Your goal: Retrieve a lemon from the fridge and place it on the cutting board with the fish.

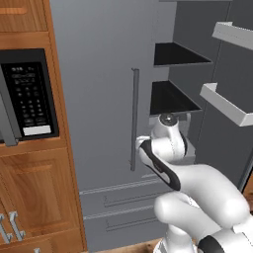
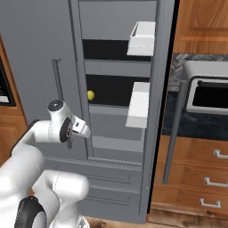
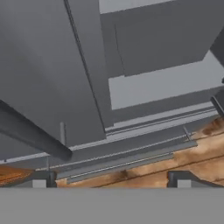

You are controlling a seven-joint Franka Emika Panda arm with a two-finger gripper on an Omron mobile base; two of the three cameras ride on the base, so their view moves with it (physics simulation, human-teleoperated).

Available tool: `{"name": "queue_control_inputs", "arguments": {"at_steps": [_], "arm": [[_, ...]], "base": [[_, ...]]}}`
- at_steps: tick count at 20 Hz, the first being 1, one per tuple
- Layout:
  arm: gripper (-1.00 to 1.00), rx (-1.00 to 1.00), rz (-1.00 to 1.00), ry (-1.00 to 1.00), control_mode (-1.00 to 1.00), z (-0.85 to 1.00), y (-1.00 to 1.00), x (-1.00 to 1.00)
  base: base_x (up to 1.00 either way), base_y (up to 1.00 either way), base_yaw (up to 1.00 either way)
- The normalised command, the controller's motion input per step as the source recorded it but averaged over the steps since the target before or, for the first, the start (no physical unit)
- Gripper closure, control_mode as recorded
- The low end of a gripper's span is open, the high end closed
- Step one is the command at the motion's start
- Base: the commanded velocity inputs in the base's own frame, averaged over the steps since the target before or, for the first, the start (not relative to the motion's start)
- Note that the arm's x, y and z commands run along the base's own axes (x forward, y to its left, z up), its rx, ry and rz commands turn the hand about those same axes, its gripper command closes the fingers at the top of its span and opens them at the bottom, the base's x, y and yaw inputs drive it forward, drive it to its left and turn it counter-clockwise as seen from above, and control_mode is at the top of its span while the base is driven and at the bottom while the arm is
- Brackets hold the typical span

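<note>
The small, round yellow-green lemon point(image 2: 90, 95) sits at the left edge of a dark, flat shelf point(image 2: 111, 91) inside the matte grey fridge point(image 2: 40, 44), whose right door stands open with boxy white bins point(image 2: 139, 104). The gripper point(image 3: 111, 183) is spread wide and empty, aimed at the lower drawers point(image 3: 131, 157).

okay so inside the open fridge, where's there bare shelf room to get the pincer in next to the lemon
The lemon sits at the left end of the middle dark shelf, close to the closed left door's edge. To its right the shelf is bare up to the white door bin. The upper shelf looks bare too. Tightest spot: between lemon and left door.
</note>
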Motion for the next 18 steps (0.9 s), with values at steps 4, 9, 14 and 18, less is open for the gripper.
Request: {"name": "queue_control_inputs", "arguments": {"at_steps": [4, 9, 14, 18], "arm": [[-1.00, -0.07, 0.29, -0.13, -1.00, 0.58, 0.09, 0.00], [-1.00, 0.05, 0.19, -0.12, -1.00, 0.43, 0.23, 0.00], [-1.00, 0.02, -0.01, -0.10, -1.00, 0.11, 0.32, 0.00], [-1.00, -0.06, -0.07, -0.01, -1.00, 0.03, 0.21, 0.01]], "base": [[0.00, 0.00, 0.00], [0.00, 0.00, 0.00], [0.00, 0.00, 0.00], [0.00, 0.00, 0.00]]}}
